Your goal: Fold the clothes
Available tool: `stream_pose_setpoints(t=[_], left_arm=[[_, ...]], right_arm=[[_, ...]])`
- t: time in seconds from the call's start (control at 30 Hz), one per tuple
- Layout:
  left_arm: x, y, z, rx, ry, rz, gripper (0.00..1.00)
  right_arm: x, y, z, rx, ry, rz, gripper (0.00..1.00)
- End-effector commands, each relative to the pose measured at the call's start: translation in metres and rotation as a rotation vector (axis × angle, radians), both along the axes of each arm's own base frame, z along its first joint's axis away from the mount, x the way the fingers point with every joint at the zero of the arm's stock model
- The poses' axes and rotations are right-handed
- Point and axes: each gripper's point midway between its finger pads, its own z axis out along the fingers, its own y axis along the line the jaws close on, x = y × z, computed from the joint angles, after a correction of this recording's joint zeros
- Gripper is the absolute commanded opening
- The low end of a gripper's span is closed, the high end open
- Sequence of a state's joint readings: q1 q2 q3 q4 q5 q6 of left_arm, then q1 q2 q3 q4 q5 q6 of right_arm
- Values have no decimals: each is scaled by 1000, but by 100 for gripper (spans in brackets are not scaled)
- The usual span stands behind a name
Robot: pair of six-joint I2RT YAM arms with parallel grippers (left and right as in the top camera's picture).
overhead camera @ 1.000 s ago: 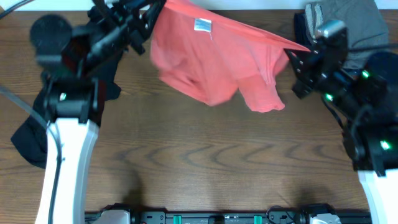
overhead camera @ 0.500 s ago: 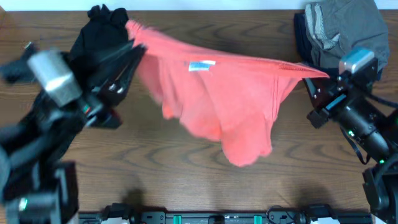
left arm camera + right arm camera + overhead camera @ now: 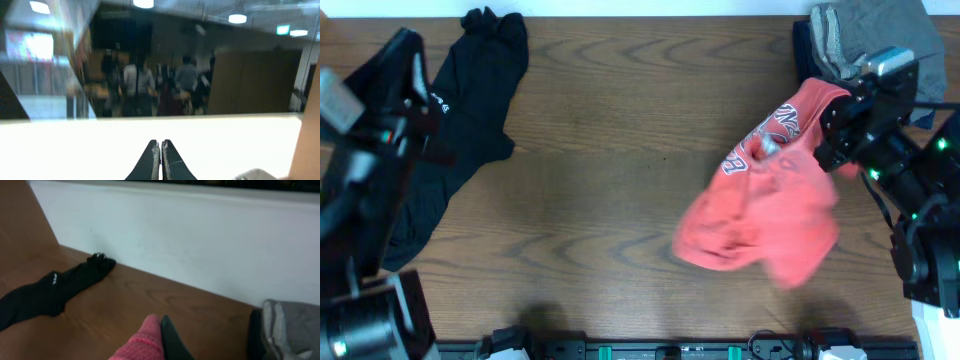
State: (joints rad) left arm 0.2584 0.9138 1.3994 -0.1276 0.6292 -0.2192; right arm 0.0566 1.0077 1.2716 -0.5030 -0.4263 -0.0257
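Note:
A coral red T-shirt (image 3: 760,220) with printed lettering hangs bunched from my right gripper (image 3: 835,120) over the right half of the table. That gripper is shut on the shirt's hem, which shows as a red fold (image 3: 145,340) against the dark finger in the right wrist view. My left gripper (image 3: 160,145) is shut and empty, lifted and pointing at the room beyond the table. The left arm (image 3: 380,110) stands at the far left.
A black garment (image 3: 470,90) lies spread at the back left of the brown table (image 3: 600,200); it also shows in the right wrist view (image 3: 50,292). A pile of grey and dark clothes (image 3: 870,35) sits at the back right corner. A white wall (image 3: 190,245) runs behind the table.
The left gripper no longer holds the red shirt and has swung away to the left. The shirt, stretched between both grippers before, now hangs bunched from the right gripper only.

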Motion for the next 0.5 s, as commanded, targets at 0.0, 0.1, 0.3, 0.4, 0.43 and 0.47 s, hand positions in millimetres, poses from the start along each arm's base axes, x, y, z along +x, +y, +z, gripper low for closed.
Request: stream_pose_setpoints(t=[0.0, 0.1, 0.3, 0.4, 0.43, 0.47], left_arm=[[13, -16, -24, 20, 97, -132, 6], [32, -21, -56, -12, 229, -216, 6], [73, -38, -130, -16, 480, -321, 6], [88, -59, -163, 27, 563, -396, 6], [91, -66, -172, 41, 584, -420, 6], [96, -78, -187, 65, 613, -457, 6]], right_arm=[[10, 8, -8, 17, 38, 17, 1], [21, 9, -20, 14, 73, 17, 1], [50, 13, -49, 9, 145, 20, 1], [57, 16, -61, 5, 176, 28, 1], [60, 16, -65, 2, 187, 24, 1], [64, 15, -69, -2, 195, 15, 1]])
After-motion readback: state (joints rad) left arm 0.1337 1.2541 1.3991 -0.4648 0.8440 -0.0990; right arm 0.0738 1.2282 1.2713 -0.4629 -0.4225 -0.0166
